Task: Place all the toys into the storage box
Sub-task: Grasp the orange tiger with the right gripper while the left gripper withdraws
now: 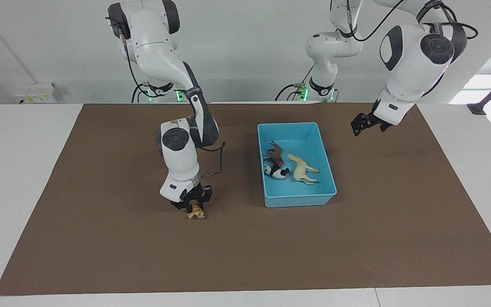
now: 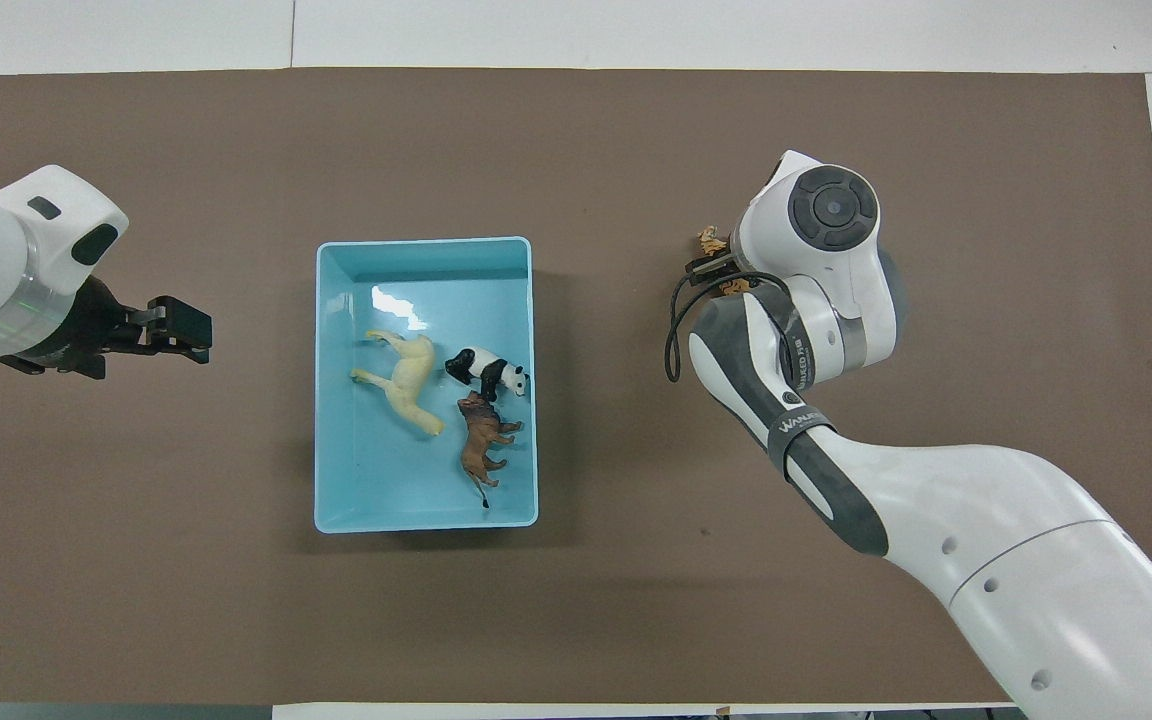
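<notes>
The light blue storage box (image 1: 296, 204) (image 2: 426, 243) stands mid-table. Inside it lie the cream horse (image 1: 301, 169) (image 2: 406, 380), the panda (image 1: 274, 172) (image 2: 481, 368) and the brown lion (image 1: 276, 154) (image 2: 481, 445). The orange tiger (image 1: 196, 212) (image 2: 708, 240) is on the mat toward the right arm's end, beside the box. My right gripper (image 1: 193, 205) is down on the tiger with its fingers closed around it; from overhead the wrist hides most of it. My left gripper (image 1: 359, 127) (image 2: 179, 332) hangs open and empty over the mat at the left arm's end.
A brown mat (image 1: 100, 247) covers the table, with white table margins (image 1: 15, 170) around it. A black cable (image 1: 220, 162) loops off the right arm's wrist toward the box.
</notes>
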`<state>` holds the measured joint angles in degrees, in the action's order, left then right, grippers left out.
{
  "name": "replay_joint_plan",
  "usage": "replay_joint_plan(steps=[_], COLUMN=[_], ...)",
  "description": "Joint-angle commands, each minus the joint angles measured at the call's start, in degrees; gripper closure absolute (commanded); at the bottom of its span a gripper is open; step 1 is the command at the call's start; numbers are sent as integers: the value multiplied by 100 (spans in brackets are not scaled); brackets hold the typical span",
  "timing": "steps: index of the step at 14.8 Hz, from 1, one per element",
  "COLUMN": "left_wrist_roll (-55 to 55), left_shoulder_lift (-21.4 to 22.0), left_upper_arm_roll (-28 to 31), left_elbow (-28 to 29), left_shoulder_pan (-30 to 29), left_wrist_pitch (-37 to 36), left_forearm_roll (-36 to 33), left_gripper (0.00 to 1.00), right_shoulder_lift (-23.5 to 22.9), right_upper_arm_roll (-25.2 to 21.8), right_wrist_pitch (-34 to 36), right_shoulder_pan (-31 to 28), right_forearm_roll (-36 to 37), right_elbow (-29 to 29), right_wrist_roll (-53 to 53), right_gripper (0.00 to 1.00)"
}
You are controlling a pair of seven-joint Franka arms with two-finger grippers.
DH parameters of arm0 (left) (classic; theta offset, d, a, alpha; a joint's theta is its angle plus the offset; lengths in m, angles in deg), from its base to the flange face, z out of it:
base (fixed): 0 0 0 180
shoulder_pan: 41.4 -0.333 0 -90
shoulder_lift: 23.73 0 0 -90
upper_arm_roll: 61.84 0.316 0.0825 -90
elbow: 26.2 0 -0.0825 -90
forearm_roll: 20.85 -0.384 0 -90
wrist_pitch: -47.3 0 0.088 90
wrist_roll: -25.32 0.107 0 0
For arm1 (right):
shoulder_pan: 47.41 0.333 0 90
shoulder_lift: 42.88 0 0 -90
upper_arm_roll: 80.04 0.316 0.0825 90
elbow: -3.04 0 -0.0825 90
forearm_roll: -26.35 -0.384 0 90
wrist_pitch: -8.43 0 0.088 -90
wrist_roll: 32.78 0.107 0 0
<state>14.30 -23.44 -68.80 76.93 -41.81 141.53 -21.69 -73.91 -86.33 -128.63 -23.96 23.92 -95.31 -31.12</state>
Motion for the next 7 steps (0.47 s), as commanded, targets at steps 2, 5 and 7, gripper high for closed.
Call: replay_joint_plan(steps=[2,5,7], left_wrist_roll=[222,240,240], left_shoulder_lift=[103,59,59], left_upper_arm_roll=[-77,-42,-16], left_elbow=[48,14,14], left_shoulder_pan=[-65,-38,-47], left_wrist_pitch=[-327,-239,-151], left_forearm_roll=[66,66,66], left_gripper=[0,0,0], right_shoulder_lift=[19,-402,-728], right_upper_arm_roll=[31,40,40], right_wrist_pitch=[1044,2259,2316], right_shoulder_pan=[263,764,1273], right_forearm_roll=[-64,-2,-55], right_elbow=[787,2394,3162], right_wrist_roll=[308,1448,2265], right_gripper=[100,100,100])
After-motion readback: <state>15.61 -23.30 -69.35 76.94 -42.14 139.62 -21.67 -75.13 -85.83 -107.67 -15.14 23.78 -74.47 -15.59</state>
